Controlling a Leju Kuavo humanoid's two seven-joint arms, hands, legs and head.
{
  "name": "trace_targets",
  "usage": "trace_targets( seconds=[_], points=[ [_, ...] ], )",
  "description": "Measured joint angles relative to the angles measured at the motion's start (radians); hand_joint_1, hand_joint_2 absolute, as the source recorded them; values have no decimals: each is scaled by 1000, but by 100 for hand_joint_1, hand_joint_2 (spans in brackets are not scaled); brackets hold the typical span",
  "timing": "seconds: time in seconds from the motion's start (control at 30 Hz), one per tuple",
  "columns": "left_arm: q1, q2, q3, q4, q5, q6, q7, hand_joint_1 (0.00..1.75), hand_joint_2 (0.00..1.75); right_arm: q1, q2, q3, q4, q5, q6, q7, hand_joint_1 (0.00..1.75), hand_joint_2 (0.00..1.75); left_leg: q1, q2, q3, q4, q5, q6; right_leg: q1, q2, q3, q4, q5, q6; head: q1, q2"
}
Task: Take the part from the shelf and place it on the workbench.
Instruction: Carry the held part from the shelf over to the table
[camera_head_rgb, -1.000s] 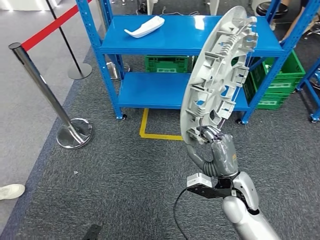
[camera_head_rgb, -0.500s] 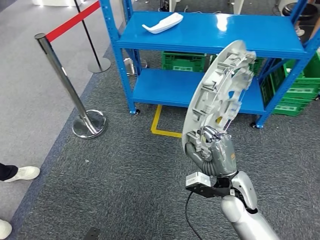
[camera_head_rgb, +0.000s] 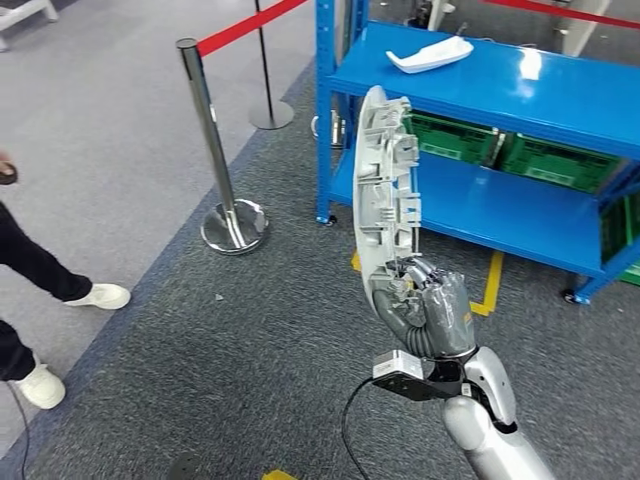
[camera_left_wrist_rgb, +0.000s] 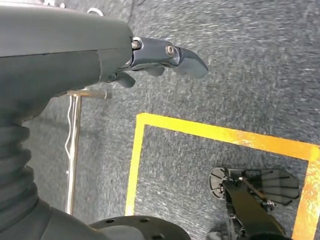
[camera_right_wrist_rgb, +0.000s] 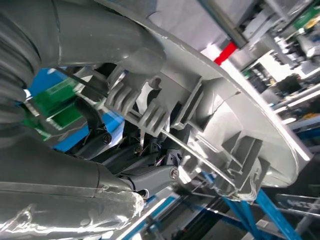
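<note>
In the head view my right hand (camera_head_rgb: 438, 315) grips a large round grey plastic part (camera_head_rgb: 381, 190) by its lower rim. The part stands upright above the hand and is seen almost edge-on, its ribbed inner side facing right. From the right wrist camera the part's ribbed inner face (camera_right_wrist_rgb: 234, 120) lies close over my right hand (camera_right_wrist_rgb: 75, 165), whose dark fingers (camera_right_wrist_rgb: 151, 175) reach into its ribs. In the left wrist view my left hand (camera_left_wrist_rgb: 113, 55) hangs over the grey carpet with its fingers (camera_left_wrist_rgb: 181, 57) stretched out and nothing in them.
A blue two-level shelf (camera_head_rgb: 528, 90) stands ahead on the right with a white part (camera_head_rgb: 430, 55) on top and green crates (camera_head_rgb: 558, 160) behind it. A chrome post (camera_head_rgb: 215, 150) with a red belt (camera_head_rgb: 249, 25) stands left of it. A person's white shoe (camera_head_rgb: 98, 295) is at far left.
The whole picture has shifted right, so the camera has turned left. The grey part stays in my right hand and now shows edge-on. A person's legs have come into view.
</note>
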Motion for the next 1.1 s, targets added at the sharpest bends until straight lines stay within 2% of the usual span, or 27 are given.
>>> trace_targets(
  seconds=[0.07, 0.1, 0.13, 0.17, 0.23, 0.3, 0.33, 0.37, 0.4, 0.43, 0.47, 0.5, 0.57, 0.6, 0.67, 0.7, 0.73, 0.8, 0.83, 0.87, 0.9, 0.93, 0.97, 1.03, 1.07, 1.1],
  points=[
    [-1, 0, 0, 0, 0, 0, 0, 0, 175, -1, 0, -1, 0, 1, 0, 0, 175, 175, 0, -21, -8, 4, 4, -9, -4, 37, 40, -85, 23, -4, -1, 0],
    [0, 0, 0, 0, 0, -1, 0, 0, 175, -1, 0, -1, -1, 2, 0, 0, 175, 175, 2, -30, -13, 4, 7, -16, -3, 41, 45, -96, 20, -7, -1, 0],
    [1, 0, 0, 0, 0, -1, 0, 0, 175, -1, 0, -1, -1, 2, 0, -1, 175, 175, 4, -39, -16, 1, 11, -22, -2, 33, 45, -98, 21, -10, -1, 0],
    [4, 1, 0, 0, 0, -1, 0, 0, 175, -1, 0, -1, -1, 3, 0, 0, 175, 175, 4, -37, -19, 1, 11, -27, -3, 23, 46, -100, 23, -16, -1, 0],
    [5, 2, 0, 0, 0, 0, 0, 0, 175, -1, 2, -1, -4, 4, 0, 0, 175, 175, 1, 5, -40, 39, -15, -39, -7, 0, 48, -106, 27, -26, -9, 0],
    [1, 2, 0, 0, 0, 0, -1, 0, 175, 1, 2, -1, -6, 5, 0, -1, 175, 175, 0, 60, -93, 147, -74, -49, -7, -27, 49, -107, 28, -31, -19, 0],
    [-1, 2, 0, 0, 0, 0, -1, 0, 175, 1, 2, -1, -6, 6, 0, -1, 175, 175, 2, 72, -124, 209, -99, -52, -6, -41, 49, -107, 27, -32, -20, 0],
    [-2, 2, 0, 0, 0, 0, -2, 0, 175, 1, 2, -1, -6, 6, 0, -1, 175, 175, 3, 78, -145, 253, -111, -54, -6, -55, 49, -107, 26, -32, -21, 0],
    [-2, 2, 0, 0, 0, 0, -3, 0, 175, 2, 2, -1, -6, 6, 0, -1, 175, 175, 4, 81, -150, 264, -104, -55, -6, -68, 50, -107, 25, -32, -21, 0],
    [-1, 2, 0, 0, 0, 0, -3, 0, 175, 2, 2, -1, -6, 6, 0, -1, 175, 175, 5, 85, -135, 237, -80, -55, -7, -81, 51, -107, 24, -31, -21, 0],
    [-1, 3, 0, 0, 0, 0, -4, 0, 175, 2, 2, -1, -6, 6, 0, 0, 175, 175, 6, 96, -103, 180, -47, -54, -7, -92, 53, -107, 22, -29, -21, 0],
    [-2, 3, 0, 0, 0, 0, -4, 0, 175, 2, 2, -1, -7, 6, 0, 0, 175, 175, 3, 118, -67, 114, -21, -53, -5, -103, 55, -107, 20, -24, -21, 0],
    [-5, 3, 0, 0, 0, 0, -5, 0, 175, 2, 2, -2, -9, 6, 0, 0, 175, 175, -2, 151, -18, 22, 2, -41, 3, -121, 58, -106, 14, -14, -22, 0],
    [-6, 3, 0, 0, 0, 0, -6, 0, 175, 2, 2, -2, -10, 6, 0, -1, 175, 175, -5, 156, -13, 8, 0, -34, 7, -130, 61, -108, 12, -9, -21, 0],
    [-3, 3, 0, 0, 0, 0, -6, 0, 175, 0, 2, -2, -11, 6, -1, -1, 175, 175, -4, 134, -14, 3, 0, -17, 7, -146, 69, -113, 7, 2, -18, 0],
    [-1, 3, 0, 0, 0, 0, -6, 0, 175, -1, 2, -1, -11, 6, -1, -1, 175, 175, -2, 122, -13, 2, 0, -10, 5, -135, 70, -108, -1, 7, -17, 0],
    [-1, 3, 0, 0, 0, 0, -6, 0, 175, -1, 2, -1, -12, 6, -1, -1, 175, 175, 0, 111, -11, 0, 2, -3, 3, -115, 62, -85, -18, 10, -16, 0],
    [-3, 3, 0, 0, 0, -2, -6, 0, 175, 0, 2, -2, -12, 6, -1, -1, 175, 175, 1, 88, -10, 0, 2, 7, 2, -63, 13, 26, -77, 12, -11, 0],
    [-3, 3, 0, 0, 0, -2, -6, 0, 175, 1, 2, -2, -12, 6, -1, -1, 175, 175, 0, 75, -10, 0, 2, 10, 4, -49, -22, 96, -105, 11, -10, 0],
    [-3, 3, 0, 0, 0, -3, -6, 0, 175, 3, 2, -2, -12, 6, -1, -1, 175, 175, -1, 61, -10, 0, 2, 11, 5, -43, -51, 149, -120, 9, -9, 0],
    [-2, 3, 0, 0, 0, -3, -6, 0, 175, 4, 2, -2, -12, 6, -1, -1, 175, 175, -2, 46, -9, 0, 2, 12, 6, -40, -66, 170, -115, 8, -9, 0],
    [-1, 3, 0, 0, 0, -3, -6, 0, 175, 4, 2, -2, -12, 6, -1, -1, 175, 175, -2, 32, -8, 0, 2, 12, 7, -37, -62, 150, -92, 5, -9, 0],
    [-1, 3, 0, 0, 0, -4, -6, 0, 175, 4, 2, -2, -12, 6, -1, -1, 175, 175, -2, 18, -7, 0, 3, 11, 7, -31, -40, 96, -55, 1, -9, 0],
    [-1, 2, 0, 0, 0, -4, -6, 0, 175, 4, 2, -2, -12, 6, -1, -1, 175, 175, -2, -8, -8, 3, 5, 6, 3, 8, 18, -38, 6, -5, -9, 0],
    [-1, 2, 0, 0, 0, -4, -6, 0, 175, 4, 2, -2, -12, 7, -1, -1, 175, 175, -2, -20, -10, 4, 7, 2, 1, 26, 38, -82, 21, -7, -9, 0],
    [-1, 1, 0, 0, 0, -4, -5, 0, 175, 4, 2, -2, -12, 7, -1, -1, 175, 175, 0, -30, -14, 4, 9, -4, 1, 38, 48, -103, 23, -8, -10, 0]
  ],
)
